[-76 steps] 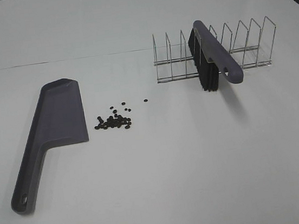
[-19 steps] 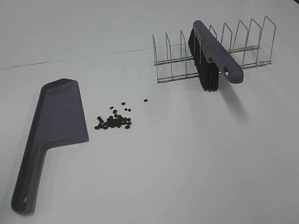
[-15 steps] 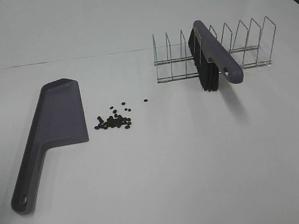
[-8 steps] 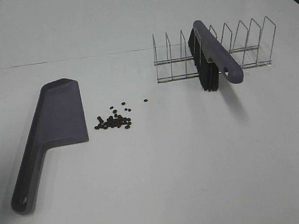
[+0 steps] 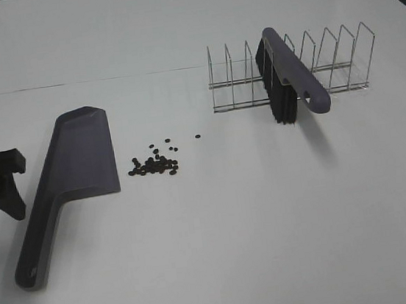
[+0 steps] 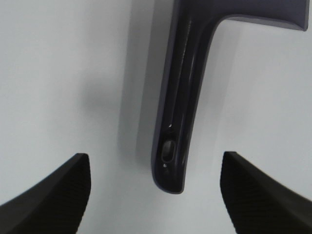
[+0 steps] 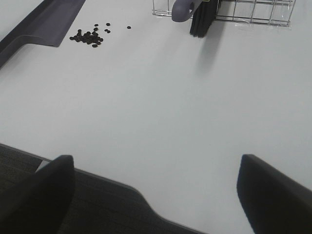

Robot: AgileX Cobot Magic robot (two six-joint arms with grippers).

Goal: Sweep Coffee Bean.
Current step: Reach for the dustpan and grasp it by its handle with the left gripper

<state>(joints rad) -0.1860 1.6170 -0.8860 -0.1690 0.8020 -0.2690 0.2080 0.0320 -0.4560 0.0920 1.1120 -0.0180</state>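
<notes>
Nearest of all, the right gripper point(image 7: 156, 195) hangs over the table's point(image 5: 237, 251) near edge, well short of the dustpan point(image 5: 72, 168). Only its two dark fingertips point(image 7: 39, 195) show, in its own wrist view and cut off by the frame, spread wide with nothing between them. The high camera does not catch it at all. The left gripper point(image 5: 10, 181) is beside the dustpan's handle, half lost past the edge of the high view, so its shape there is hard to read. Its wrist view gives the jaws apart and empty, one fingertip point(image 6: 58, 190) to each side of the handle's end with its hanging hole (close to it, though no contact shows). The pan's wide mouth is cropped out of that view. The coffee bean point(image 5: 154, 164) lies in a small dark cluster on the table just off the dustpan's open lip, with a few strays a little farther from it. Individual beans blur together, so no count is possible. Farthest from the dustpan, the brush point(image 5: 294, 78) leans in the wire rack point(image 5: 340, 61), bristles down, and its handle hides part of the wires.
</notes>
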